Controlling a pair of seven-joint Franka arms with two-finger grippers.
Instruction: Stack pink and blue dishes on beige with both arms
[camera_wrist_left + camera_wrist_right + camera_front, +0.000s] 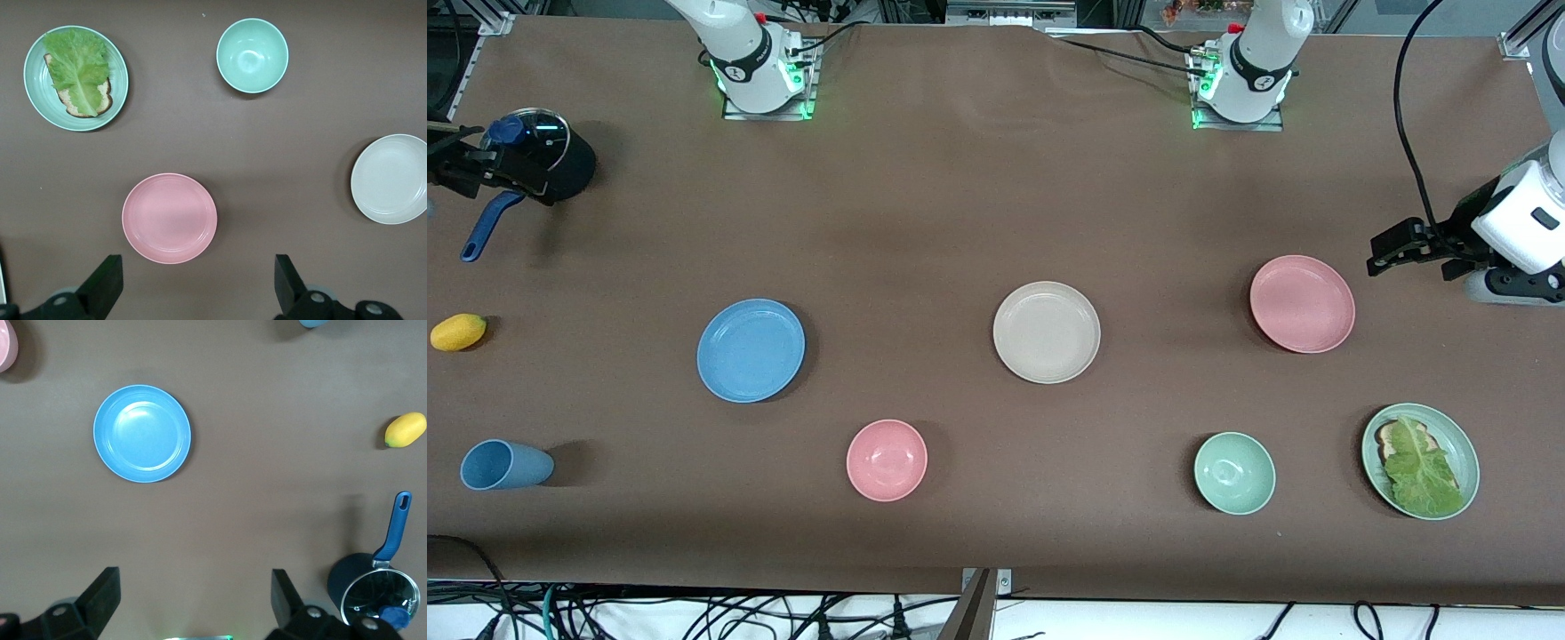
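Three equal plates lie apart in a row across the middle of the table. The blue plate [751, 349] [142, 433] is toward the right arm's end, the beige plate [1047, 332] [392, 179] is in the middle, and the pink plate [1302, 303] [169, 218] is toward the left arm's end. All three hold nothing. My left gripper [1392, 249] [197, 263] hangs open high over the table's end beside the pink plate. High over the black pot, my right gripper [480, 169] [195, 578] is also open, with nothing between its fingers.
A black pot [551, 160] with a glass lid and blue handle, a lemon [458, 332] and a blue cup [505, 464] sit at the right arm's end. Nearer the front camera are a pink bowl [887, 460], a green bowl [1234, 473] and a green plate [1451, 434] with lettuce.
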